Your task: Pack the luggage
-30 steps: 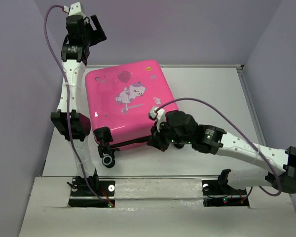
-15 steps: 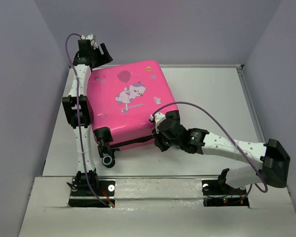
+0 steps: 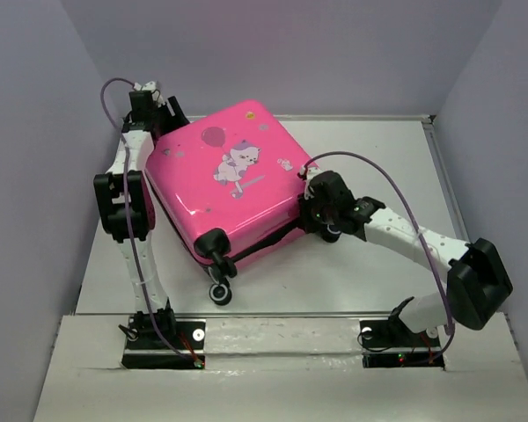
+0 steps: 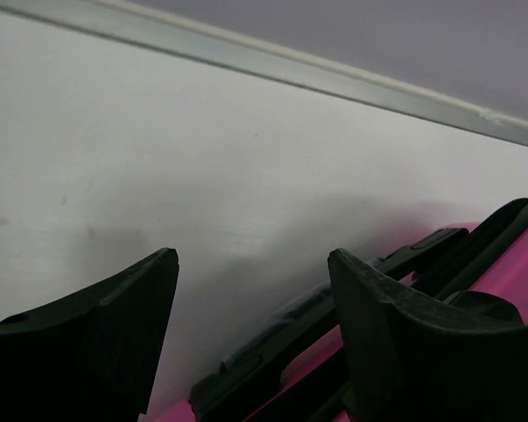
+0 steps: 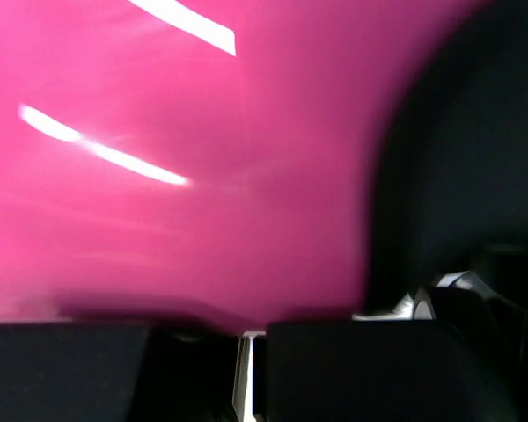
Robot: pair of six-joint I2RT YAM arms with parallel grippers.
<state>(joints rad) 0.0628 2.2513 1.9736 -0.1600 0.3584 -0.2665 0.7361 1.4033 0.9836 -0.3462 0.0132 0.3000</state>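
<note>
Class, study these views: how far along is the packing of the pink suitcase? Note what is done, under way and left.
Done: the luggage lies on the table with its shell closed. In hand: the right pincer, shut, is at the zipper seam on its right-hand edge; the left pincer, open, sits at its far left corner. Left: possibly zipping; whether the seam is fully zipped cannot be told.

A white worktop point(image 3: 378, 167) sits boxed in by plain lavender walls point(image 3: 334, 53), with a pale raised strip point(image 3: 361, 115) running along its far edge.
</note>
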